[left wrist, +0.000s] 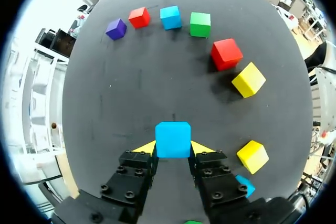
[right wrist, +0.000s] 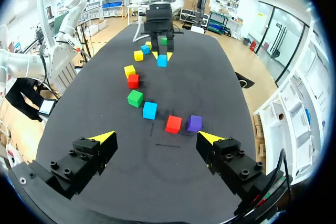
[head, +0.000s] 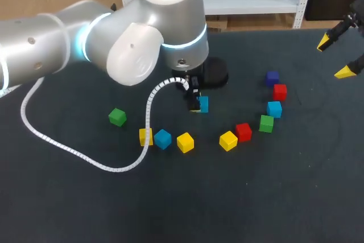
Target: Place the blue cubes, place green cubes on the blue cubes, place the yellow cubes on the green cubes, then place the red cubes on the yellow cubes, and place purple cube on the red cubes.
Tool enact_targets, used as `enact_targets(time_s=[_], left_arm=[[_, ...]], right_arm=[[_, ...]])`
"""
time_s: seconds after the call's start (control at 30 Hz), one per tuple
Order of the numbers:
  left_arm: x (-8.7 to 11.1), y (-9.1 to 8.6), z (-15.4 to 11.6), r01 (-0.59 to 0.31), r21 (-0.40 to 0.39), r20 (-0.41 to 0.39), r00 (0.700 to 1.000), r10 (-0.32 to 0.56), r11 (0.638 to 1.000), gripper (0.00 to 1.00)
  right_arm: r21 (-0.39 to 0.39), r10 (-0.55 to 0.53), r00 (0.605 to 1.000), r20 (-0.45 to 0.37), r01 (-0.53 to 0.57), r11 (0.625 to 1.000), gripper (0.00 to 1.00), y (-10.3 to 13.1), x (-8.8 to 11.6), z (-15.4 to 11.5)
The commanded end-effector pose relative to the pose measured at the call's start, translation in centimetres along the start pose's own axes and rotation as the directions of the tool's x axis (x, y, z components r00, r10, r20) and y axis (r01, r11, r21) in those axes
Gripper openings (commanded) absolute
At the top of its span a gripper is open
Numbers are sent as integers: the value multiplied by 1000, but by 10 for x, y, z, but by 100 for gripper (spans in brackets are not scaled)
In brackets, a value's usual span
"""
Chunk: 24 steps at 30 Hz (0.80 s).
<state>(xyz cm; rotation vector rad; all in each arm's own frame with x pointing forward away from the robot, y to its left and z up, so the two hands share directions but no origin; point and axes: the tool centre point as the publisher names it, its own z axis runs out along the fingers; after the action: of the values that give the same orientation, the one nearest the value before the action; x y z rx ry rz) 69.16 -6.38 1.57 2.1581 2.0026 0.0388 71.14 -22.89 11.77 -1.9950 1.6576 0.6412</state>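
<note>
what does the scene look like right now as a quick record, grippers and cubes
left gripper: shut on a blue cube
right gripper: open, holding nothing, above the table
other cubes: two blue, two green, three yellow, two red, one purple
stacks: none yet, the other cubes each lie singly on the table

Yellow cube (head: 143, 137) — half behind cable (head: 149, 112)

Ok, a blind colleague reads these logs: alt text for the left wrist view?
The left gripper is shut on a blue cube. Ahead on the table, cubes form an arc: purple, red, blue, green, second red, yellow; another yellow sits beside the gripper.
</note>
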Motion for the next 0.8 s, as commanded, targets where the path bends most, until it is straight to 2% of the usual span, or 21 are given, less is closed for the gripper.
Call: enact_targets(time_s=[0.03,0.8], left_arm=[[-4,8,5,-5,35,-7,1000,5,999,0],[-3,9,15,19,79,-7,1000,-18,997,0]], right_arm=[[-1,-1,1000,2,1,1000,100,0,0,0],[-1,-1,1000,2,1,1000,100,0,0,0]])
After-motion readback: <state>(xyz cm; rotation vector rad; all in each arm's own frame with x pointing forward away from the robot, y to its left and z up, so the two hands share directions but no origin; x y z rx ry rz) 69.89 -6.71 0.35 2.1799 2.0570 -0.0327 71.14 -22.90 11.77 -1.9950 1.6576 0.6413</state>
